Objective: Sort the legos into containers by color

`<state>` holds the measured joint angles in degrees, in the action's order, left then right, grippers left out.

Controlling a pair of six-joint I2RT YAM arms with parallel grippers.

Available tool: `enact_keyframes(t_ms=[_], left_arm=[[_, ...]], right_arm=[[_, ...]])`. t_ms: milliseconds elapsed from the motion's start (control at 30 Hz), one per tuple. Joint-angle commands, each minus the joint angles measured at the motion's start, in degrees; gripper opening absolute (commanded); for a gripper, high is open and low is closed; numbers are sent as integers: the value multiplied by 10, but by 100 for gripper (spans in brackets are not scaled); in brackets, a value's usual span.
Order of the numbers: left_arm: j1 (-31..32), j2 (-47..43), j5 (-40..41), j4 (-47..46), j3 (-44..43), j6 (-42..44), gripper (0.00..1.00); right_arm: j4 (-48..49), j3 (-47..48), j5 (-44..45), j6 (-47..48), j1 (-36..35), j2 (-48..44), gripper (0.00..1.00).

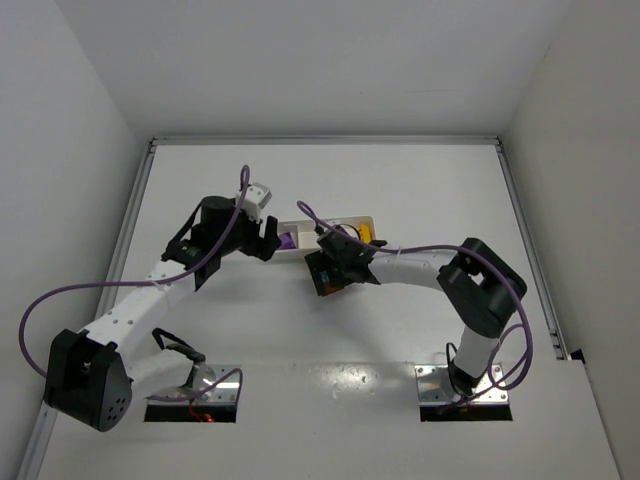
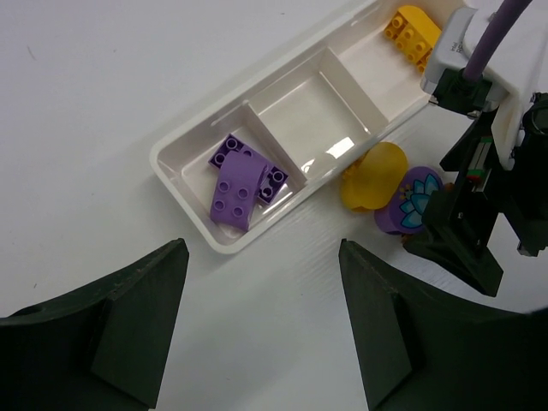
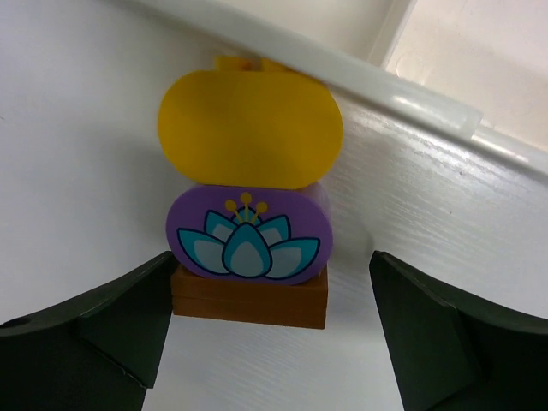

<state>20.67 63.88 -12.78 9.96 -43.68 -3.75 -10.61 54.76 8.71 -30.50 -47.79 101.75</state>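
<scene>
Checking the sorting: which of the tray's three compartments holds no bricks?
The middle compartment: its floor is bare, while one end holds purple bricks, the other a yellow brick.

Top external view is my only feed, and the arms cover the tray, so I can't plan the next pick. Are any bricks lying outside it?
Observer: Yes. Three lie touching in a row on the table beside the long white plastic tray. A yellow rounded brick is nearest the tray, then a purple brick with a lotus print, then a flat brown brick.
Operator: Is the right gripper on them?
Observer: The right gripper is open, with one finger on either side of the brown end.
Operator: And the tray's middle?
Observer: The middle compartment is empty.
</scene>
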Motion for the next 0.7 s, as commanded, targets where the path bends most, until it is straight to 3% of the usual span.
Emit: enact_keyframes(t_ms=[0,167,200,300,433,500,533,600,667], left_arm=[[0,-16,0,-14,7,7,77],[0,-16,0,-20,7,7,77],[0,-16,0,-20,7,7,77],[0,-21,0,-20,7,2,77],[0,-21,-5,-20,12,1,77],[0,-21,-5,-20,18,1,77],[0,-21,-10,-20,18,1,77],[-5,-21,-20,-20,18,1,77],[-5,-21,-47,-20,18,1,77]], right_arm=[[14,-13,-6,-9,-2,-2,92],[27,-25,-26,-3,-2,-8,74],[27,-25,-26,-3,-2,-8,64],[39,-38,-26,9,-2,-21,47],[60,-59,-20,21,-2,-37,42],[76,-73,-20,38,-2,-52,29],[76,-73,-20,45,-2,-59,16],[83,-88,-20,68,-2,-74,6],[90,-105,-30,100,-2,-89,6]])
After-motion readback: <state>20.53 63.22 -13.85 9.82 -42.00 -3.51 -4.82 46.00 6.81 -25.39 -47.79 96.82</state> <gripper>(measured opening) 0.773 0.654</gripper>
